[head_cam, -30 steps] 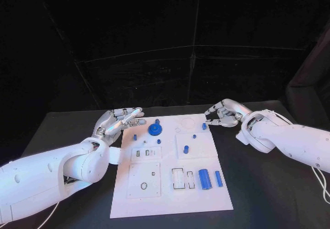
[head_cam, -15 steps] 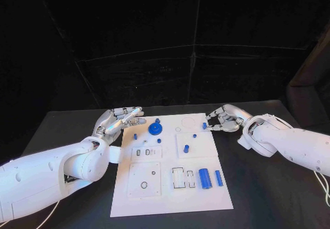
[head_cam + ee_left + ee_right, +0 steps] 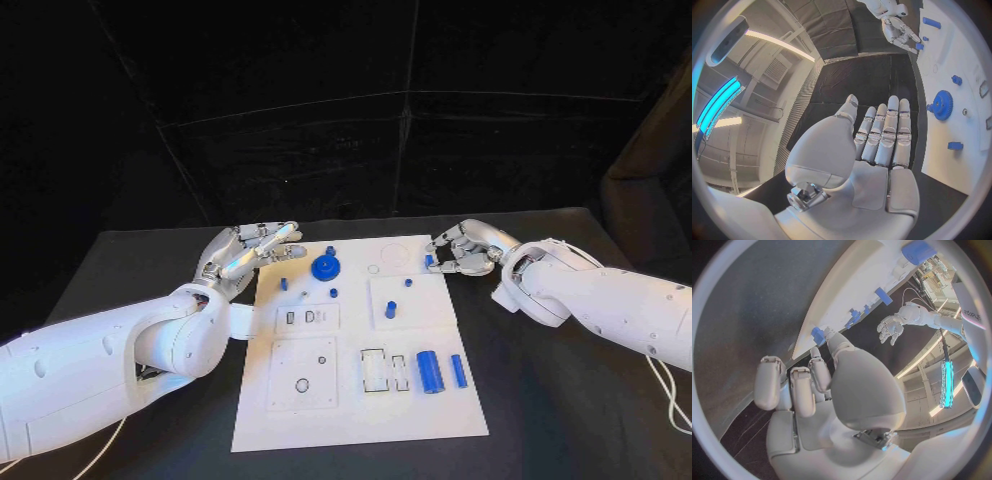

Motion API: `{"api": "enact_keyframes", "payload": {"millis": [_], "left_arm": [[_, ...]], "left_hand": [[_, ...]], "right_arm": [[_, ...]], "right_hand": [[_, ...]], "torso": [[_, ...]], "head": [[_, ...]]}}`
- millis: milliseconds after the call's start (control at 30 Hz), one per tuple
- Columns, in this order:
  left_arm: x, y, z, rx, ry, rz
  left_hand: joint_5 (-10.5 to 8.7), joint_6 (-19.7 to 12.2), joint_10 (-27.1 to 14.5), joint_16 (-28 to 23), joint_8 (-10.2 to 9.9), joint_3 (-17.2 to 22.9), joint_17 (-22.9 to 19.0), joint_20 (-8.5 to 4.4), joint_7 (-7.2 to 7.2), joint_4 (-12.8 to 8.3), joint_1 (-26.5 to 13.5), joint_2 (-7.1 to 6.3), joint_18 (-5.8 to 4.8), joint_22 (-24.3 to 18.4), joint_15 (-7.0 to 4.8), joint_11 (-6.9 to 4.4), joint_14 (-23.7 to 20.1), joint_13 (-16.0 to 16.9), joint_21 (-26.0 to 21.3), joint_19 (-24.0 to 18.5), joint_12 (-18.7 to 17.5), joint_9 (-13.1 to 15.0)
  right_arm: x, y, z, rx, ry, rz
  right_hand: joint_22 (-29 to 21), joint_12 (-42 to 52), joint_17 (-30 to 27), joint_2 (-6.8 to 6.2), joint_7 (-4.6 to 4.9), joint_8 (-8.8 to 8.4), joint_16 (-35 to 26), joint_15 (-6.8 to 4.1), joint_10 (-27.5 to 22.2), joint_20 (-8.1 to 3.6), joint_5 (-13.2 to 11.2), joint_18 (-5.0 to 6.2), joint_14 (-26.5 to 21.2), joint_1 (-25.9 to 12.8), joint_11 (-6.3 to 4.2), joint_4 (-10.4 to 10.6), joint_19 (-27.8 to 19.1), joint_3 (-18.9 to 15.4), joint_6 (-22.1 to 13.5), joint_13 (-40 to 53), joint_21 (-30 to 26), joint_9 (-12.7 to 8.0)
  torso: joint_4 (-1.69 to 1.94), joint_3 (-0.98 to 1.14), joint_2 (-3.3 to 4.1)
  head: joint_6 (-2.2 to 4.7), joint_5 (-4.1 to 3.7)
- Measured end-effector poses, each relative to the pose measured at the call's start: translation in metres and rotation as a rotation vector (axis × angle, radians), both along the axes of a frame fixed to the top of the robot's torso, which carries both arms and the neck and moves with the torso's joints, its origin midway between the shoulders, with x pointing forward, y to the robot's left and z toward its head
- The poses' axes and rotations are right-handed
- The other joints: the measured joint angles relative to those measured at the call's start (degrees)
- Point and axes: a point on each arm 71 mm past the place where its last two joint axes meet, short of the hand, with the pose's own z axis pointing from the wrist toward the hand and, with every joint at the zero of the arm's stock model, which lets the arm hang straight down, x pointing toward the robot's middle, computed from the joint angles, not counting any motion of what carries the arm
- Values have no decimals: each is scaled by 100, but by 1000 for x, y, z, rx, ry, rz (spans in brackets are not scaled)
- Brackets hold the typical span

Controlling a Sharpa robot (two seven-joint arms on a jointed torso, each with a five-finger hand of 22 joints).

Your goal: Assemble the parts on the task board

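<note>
From the head view, the white task board (image 3: 361, 345) lies lengthwise in the middle of the black table (image 3: 562, 400). The left robot hand (image 3: 248, 250) hangs just off the board's far left corner, fingers straight and together, nothing in it. The right robot hand (image 3: 462, 250) sits at the far right edge, fingers curled in around a small blue peg (image 3: 430, 262) at the board's rim; whether it actually grips the peg, I cannot tell from here. On the board: a blue gear (image 3: 326, 268) near the far end, a short blue pin (image 3: 389, 312) in the middle, and nearer the robot a thick blue cylinder (image 3: 428, 373) with a slim blue rod (image 3: 459, 372) just beside it.

Over to the left wrist view: the left robot hand (image 3: 879, 145) is flat and extended, fingers side by side, holding nothing, hovering over the dark table beside the board's edge (image 3: 967, 95). The blue gear (image 3: 942, 105) lies on the board close by. Across the board, the right robot hand (image 3: 901, 32) reaches down at the small blue peg (image 3: 919, 46).

Right wrist view now: the right robot hand (image 3: 817, 390) has its fingers bent, the thumb tip right at the small blue peg (image 3: 819, 335) on the board's rim (image 3: 836, 305). Contact looks close, but a firm hold I cannot confirm. The left robot hand (image 3: 892, 329) shows beyond, fingers spread and holding nothing.
</note>
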Motion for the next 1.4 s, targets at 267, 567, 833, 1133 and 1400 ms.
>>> {"api": "enact_keyframes", "payload": {"millis": [267,567,833,1133,1400], "left_arm": [[0,0,0,0,0,0],[0,0,0,0,1,0],[0,0,0,0,1,0],[0,0,0,0,2,-1],[-1,1,0,0,2,-1]], "left_hand": [[0,0,0,-7,0,0,0,0,0,0,0,0,0,-1,0,0,0,0,0,0,0,0],[0,0,0,-23,0,0,0,0,0,0,0,0,0,-8,0,0,0,0,0,0,0,0],[0,0,0,-23,0,0,0,0,0,0,0,0,0,-8,0,0,0,0,0,0,0,0],[0,0,0,-23,0,0,0,0,0,0,0,0,0,-7,0,0,0,0,0,0,0,0],[0,0,0,-23,0,0,0,0,0,0,0,0,0,-7,0,0,0,0,0,0,0,0]], "right_arm": [[1,5,-4,-5,9,6],[1,4,-6,-13,14,0],[2,5,-6,-13,14,0],[1,7,-4,-6,-6,-1],[-1,10,0,17,-61,-15]], "right_hand": [[25,65,0,153,-26,105,0,0,32,0,-175,1,0,76,-32,-71,0,71,225,27,0,24],[41,106,0,219,-88,172,0,0,65,0,-207,0,0,67,-65,-111,0,112,417,31,0,31],[50,128,-1,274,-109,194,21,-17,84,-22,-207,1,-17,72,-84,-152,22,152,525,32,0,38],[133,254,-1,381,-206,317,44,-118,206,-77,-246,1,-7,89,-206,-187,77,321,836,32,49,44],[318,344,-1,471,-193,348,83,-167,268,-155,-194,1,0,89,-267,-227,155,411,849,32,135,45]], "torso": [[3,-1,-1],[3,-1,-3],[1,3,-3],[-2,5,-3],[-2,1,-3]], "head": [[-12,2],[-15,3],[-9,-8],[-21,-18],[-5,-12]]}}
